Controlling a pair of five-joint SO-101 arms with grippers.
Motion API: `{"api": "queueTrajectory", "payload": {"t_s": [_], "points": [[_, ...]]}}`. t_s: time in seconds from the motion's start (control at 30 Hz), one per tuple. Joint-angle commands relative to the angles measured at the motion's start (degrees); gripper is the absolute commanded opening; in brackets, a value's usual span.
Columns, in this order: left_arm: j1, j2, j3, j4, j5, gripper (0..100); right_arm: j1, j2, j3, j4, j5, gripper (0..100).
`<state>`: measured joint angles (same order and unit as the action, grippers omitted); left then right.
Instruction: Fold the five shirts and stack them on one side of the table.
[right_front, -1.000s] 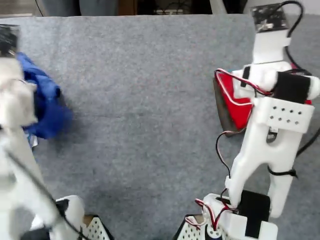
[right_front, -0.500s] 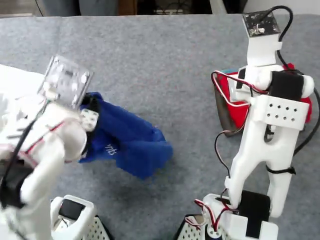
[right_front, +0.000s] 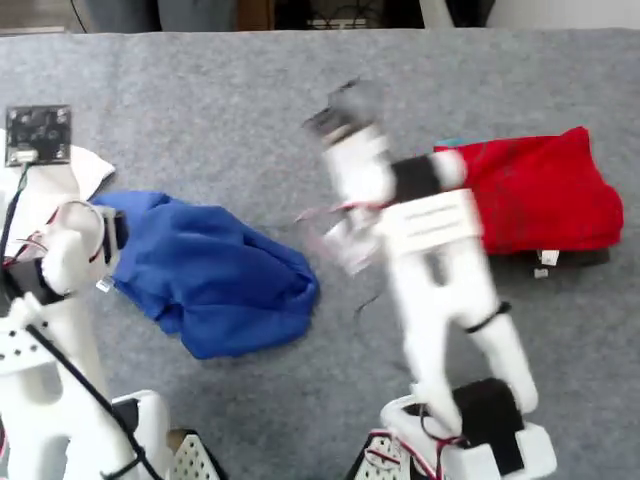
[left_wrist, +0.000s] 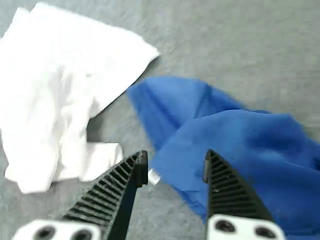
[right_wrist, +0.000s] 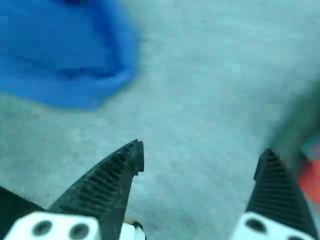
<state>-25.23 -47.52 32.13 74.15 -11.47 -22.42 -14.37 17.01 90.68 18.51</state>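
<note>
A crumpled blue shirt (right_front: 215, 275) lies left of the table's middle. Beside it, at the left edge, is a rumpled white shirt (right_front: 45, 195). A folded red shirt (right_front: 540, 190) sits on the right on top of a dark folded one (right_front: 570, 258). My left arm (right_front: 70, 260) stands between the white and blue shirts. Its gripper (left_wrist: 175, 160) is open just above the blue shirt's (left_wrist: 240, 145) edge, with the white shirt (left_wrist: 60, 95) close by. My right arm (right_front: 430, 225) leans over the table's middle. Its gripper (right_wrist: 202, 152) is wide open over bare cloth, the blue shirt (right_wrist: 65, 55) ahead of it.
Grey felt (right_front: 250, 90) covers the whole table, with bare room along the back and between the blue shirt and the red stack. Both arm bases (right_front: 470, 445) stand at the front edge. A sliver of teal (right_front: 448, 144) shows under the red shirt's corner.
The left arm dragged the blue shirt from the left edge toward the middle and let go of it. The right arm swung left off the red stack, uncovering it.
</note>
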Motion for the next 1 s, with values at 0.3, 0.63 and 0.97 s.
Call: {"api": "queueTrajectory", "payload": {"t_s": [0.3, 0.63, 0.97], "points": [[-20.0, -0.53, 15.69, -10.2, -7.91, 20, -18.11, -1.98, 29.93, -36.13, -0.44, 12.8], [-20.0, -0.53, 16.57, -10.02, -7.56, 20, -17.76, 0.22, 31.69, -44.48, -0.53, 22.7], [-19.91, -0.53, 16.48, -10.11, -7.56, 20, -4.31, 13.76, 19.56, -44.04, -0.53, 4.3]]}}
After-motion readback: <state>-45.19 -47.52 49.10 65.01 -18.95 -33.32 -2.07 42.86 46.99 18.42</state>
